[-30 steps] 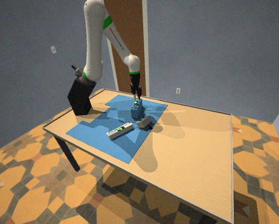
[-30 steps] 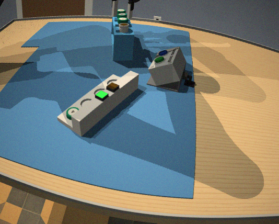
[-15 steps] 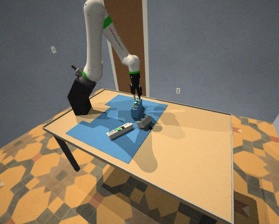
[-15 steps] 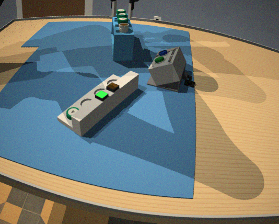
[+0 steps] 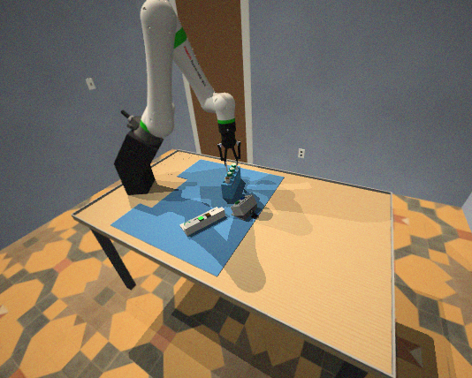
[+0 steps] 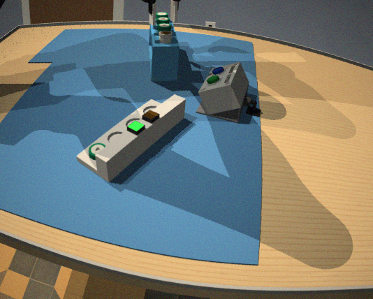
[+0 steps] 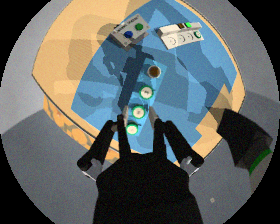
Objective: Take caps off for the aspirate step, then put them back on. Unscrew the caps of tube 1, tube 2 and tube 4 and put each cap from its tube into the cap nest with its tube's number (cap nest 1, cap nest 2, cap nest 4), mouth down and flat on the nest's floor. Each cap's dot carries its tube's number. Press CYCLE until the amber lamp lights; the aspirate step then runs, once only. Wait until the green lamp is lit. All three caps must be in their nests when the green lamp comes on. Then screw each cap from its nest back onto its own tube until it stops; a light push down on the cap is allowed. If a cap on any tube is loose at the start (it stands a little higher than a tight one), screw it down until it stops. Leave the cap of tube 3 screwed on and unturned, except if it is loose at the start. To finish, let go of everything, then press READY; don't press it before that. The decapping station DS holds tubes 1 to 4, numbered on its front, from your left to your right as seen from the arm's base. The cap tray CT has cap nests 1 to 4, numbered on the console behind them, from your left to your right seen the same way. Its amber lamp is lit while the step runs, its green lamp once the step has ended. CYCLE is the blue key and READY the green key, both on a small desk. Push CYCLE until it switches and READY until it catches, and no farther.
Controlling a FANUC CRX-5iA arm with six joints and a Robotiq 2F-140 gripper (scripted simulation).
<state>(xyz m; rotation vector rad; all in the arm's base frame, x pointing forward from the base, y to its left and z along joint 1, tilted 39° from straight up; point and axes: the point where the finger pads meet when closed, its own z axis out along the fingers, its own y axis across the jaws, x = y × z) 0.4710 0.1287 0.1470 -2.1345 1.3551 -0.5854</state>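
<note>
The blue decapping station (image 6: 164, 64) (image 5: 231, 191) holds four tubes in a row. Three carry green caps. The tube at the end nearest the tray (image 6: 165, 35) (image 7: 154, 71) is open, without a cap. My gripper (image 5: 230, 163) (image 6: 163, 10) (image 7: 138, 110) is open. It hangs straight down around the capped tube next to the one at the other end (image 6: 161, 15) (image 7: 133, 128), with a finger on each side of the cap and a small gap to it. The white cap tray (image 6: 140, 147) (image 5: 202, 221) (image 7: 176, 35) has one green cap (image 6: 93, 151) in its end nest. Its green lamp (image 6: 135, 127) is lit and its amber lamp (image 6: 151, 115) is dark.
The grey desk (image 6: 227, 94) (image 5: 244, 206) (image 7: 128, 32) with the blue key (image 6: 217, 70) and the green key (image 6: 212, 79) stands right of the station. All sit on a blue mat (image 6: 70, 174). The arm's black pedestal (image 5: 134, 165) stands at the table's far left corner.
</note>
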